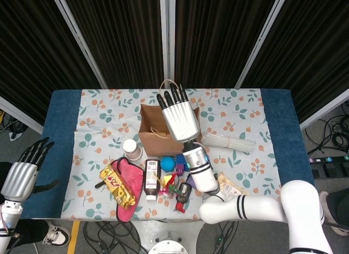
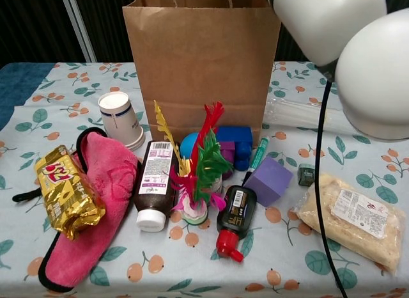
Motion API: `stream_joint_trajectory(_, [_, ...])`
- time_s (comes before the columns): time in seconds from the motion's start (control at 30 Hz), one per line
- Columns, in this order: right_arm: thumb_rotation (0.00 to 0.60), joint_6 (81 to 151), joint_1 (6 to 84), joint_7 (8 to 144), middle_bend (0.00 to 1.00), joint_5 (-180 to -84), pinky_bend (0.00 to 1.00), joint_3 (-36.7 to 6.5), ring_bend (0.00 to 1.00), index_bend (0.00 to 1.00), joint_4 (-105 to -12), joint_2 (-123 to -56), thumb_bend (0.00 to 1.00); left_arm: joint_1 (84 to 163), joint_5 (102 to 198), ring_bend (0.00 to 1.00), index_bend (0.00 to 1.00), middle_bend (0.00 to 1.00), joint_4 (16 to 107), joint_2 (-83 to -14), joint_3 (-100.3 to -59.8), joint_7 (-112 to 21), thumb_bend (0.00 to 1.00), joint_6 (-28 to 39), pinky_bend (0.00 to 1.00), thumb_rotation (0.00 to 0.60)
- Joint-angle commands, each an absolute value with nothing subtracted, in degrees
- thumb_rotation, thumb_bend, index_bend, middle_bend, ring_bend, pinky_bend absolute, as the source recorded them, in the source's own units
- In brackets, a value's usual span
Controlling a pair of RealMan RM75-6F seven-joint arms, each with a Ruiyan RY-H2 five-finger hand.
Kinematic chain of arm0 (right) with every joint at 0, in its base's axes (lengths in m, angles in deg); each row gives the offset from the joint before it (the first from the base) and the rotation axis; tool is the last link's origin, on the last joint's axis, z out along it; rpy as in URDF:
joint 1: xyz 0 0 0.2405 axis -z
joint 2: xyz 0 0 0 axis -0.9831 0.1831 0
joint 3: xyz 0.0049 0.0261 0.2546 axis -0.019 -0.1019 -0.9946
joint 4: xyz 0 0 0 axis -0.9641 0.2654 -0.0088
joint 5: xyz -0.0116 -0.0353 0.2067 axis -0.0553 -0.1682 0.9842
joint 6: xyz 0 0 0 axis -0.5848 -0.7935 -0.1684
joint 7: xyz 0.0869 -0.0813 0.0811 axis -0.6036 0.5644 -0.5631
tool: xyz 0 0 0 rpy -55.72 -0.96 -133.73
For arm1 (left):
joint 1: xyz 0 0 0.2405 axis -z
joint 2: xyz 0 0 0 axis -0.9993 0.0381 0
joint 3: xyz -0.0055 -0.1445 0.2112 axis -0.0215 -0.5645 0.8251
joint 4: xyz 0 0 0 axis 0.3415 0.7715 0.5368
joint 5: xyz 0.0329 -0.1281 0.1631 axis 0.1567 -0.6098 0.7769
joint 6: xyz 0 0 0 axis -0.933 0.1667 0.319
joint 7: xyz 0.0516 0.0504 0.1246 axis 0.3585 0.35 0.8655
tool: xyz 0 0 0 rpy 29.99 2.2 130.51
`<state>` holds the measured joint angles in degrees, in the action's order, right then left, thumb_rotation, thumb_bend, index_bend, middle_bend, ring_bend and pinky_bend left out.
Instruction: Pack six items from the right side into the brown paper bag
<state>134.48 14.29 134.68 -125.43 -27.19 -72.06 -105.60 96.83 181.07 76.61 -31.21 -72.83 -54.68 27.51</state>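
The brown paper bag (image 2: 201,61) stands upright at the back middle of the table. In the head view my right hand (image 1: 177,116) lies flat over the bag's (image 1: 148,135) opening with its fingers spread, holding nothing that I can see; it hides only the right part of the inside. The chest view shows only that arm's white shell at the upper right. Right of the bag lie a clear packet of sticks (image 2: 319,116), a beige food packet (image 2: 351,215), a purple block (image 2: 268,181) and a green pen (image 2: 257,154). My left hand (image 1: 22,175) hangs open off the table's left edge.
In front of the bag lie a blue block (image 2: 233,144), a feathered shuttlecock (image 2: 198,173), a red-capped sauce bottle (image 2: 233,218) and a brown bottle (image 2: 153,183). A paper cup (image 2: 120,119), pink cloth (image 2: 96,183) and gold snack bar (image 2: 67,189) are on the left.
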Motion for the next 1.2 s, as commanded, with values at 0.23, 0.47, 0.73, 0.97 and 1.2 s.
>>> stream_joint_trajectory(0.23, [0.600, 142.56, 21.86, 136.27, 0.31, -130.86, 0.01, -30.33, 0.13, 0.28, -92.50, -92.01, 0.05, 97.03, 181.81, 0.03, 0.10, 0.13, 78.23, -31.29, -72.50, -52.80, 0.02, 27.24, 0.15, 0.600])
stream_joint_trajectory(0.47, [0.600, 147.54, 41.38, 128.73, 0.30, -124.02, 0.01, -21.70, 0.14, 0.28, -111.67, -74.14, 0.00, 96.87, 182.41, 0.03, 0.10, 0.13, 78.70, -31.54, -72.01, -52.16, 0.02, 27.31, 0.15, 0.600])
stream_joint_trajectory(0.73, [0.600, 139.21, 58.47, 103.78, 0.31, -134.15, 0.01, -3.39, 0.14, 0.27, -110.51, -65.14, 0.00, 96.88, 183.05, 0.03, 0.10, 0.13, 79.19, -32.05, -71.53, -51.27, 0.02, 27.11, 0.15, 0.600])
stream_joint_trajectory(0.97, [0.600, 132.02, 62.32, 99.75, 0.27, -141.63, 0.01, 4.25, 0.11, 0.20, -103.74, -67.66, 0.00, 96.03, 183.69, 0.03, 0.10, 0.13, 79.94, -31.95, -70.66, -50.28, 0.02, 27.85, 0.15, 0.600])
stream_joint_trajectory(1.2, [0.600, 121.25, 58.84, 106.62, 0.13, -141.17, 0.00, 6.32, 0.01, 0.07, -102.71, -68.20, 0.00, 95.50, 183.71, 0.03, 0.10, 0.13, 79.96, -31.81, -70.50, -50.04, 0.02, 28.38, 0.15, 0.600])
